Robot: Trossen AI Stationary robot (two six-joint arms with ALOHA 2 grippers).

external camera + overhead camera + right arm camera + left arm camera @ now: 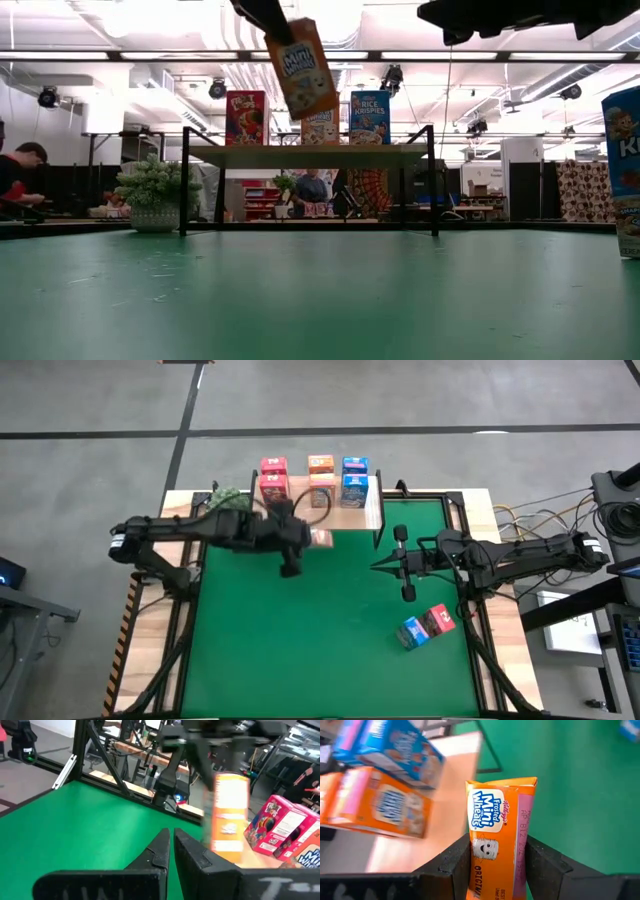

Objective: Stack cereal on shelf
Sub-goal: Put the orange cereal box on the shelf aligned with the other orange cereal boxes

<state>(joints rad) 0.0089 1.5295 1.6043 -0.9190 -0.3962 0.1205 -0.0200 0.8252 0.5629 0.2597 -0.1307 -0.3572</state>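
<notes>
Your left hand (495,865) grips an orange Mini-Wheats box (500,850), fingers (457,867) pressed on both broad faces. From above the box (321,538) is mostly hidden under the arm, just off the shelf's (368,518) front edge. The low view alone shows height: that box (302,68) hangs tilted, above the shelf board (305,155), not touching it.

On the shelf, the high view shows red boxes (273,478), orange boxes (321,480) and blue boxes (354,480) in three columns toward the back edge of the counter (310,650). The low view shows only front faces.

Your right hand (170,842) has its fingers pressed together and holds nothing; it hovers over the counter's right half (378,566). A blue box (412,632) and a red box (440,619) lie touching near the counter's right edge. A plant (153,190) stands near the back left corner.
</notes>
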